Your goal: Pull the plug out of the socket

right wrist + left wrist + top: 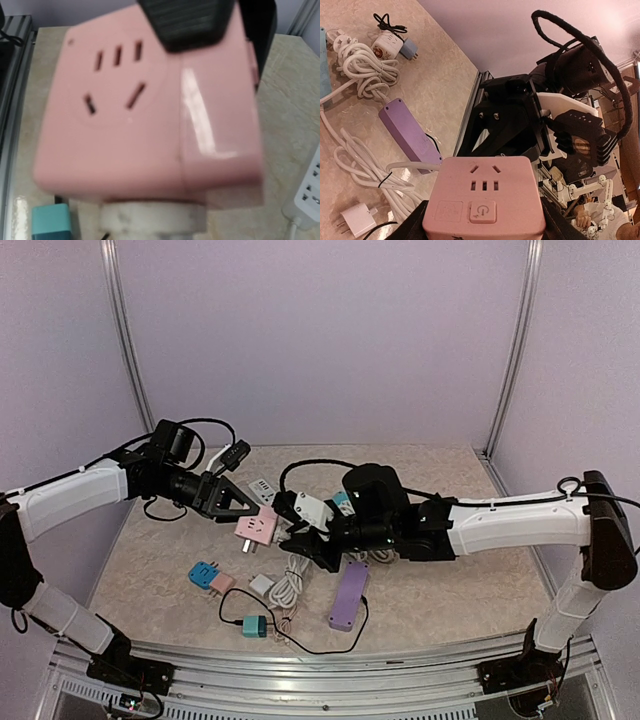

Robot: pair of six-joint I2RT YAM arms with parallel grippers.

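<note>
A pink cube socket (255, 528) is held off the table, shut between my left gripper's (243, 517) black fingers (412, 226); its outlet face and power button show in the left wrist view (484, 197). In the right wrist view the pink socket (145, 110) fills the frame, and a white round plug (152, 220) is seated in its lower face. My right gripper (300, 538) is right against the socket's far side and also shows in the left wrist view (507, 117). Its fingertips are hidden behind the socket and plug, and it appears closed on the plug.
A purple power strip (348, 595) and coiled white cables (290, 585) lie below the grippers. Blue and pink adapters (208, 577), a teal charger (254, 625) with a black cord and a white power strip (262, 487) lie around. The metal front rail (330, 670) is close.
</note>
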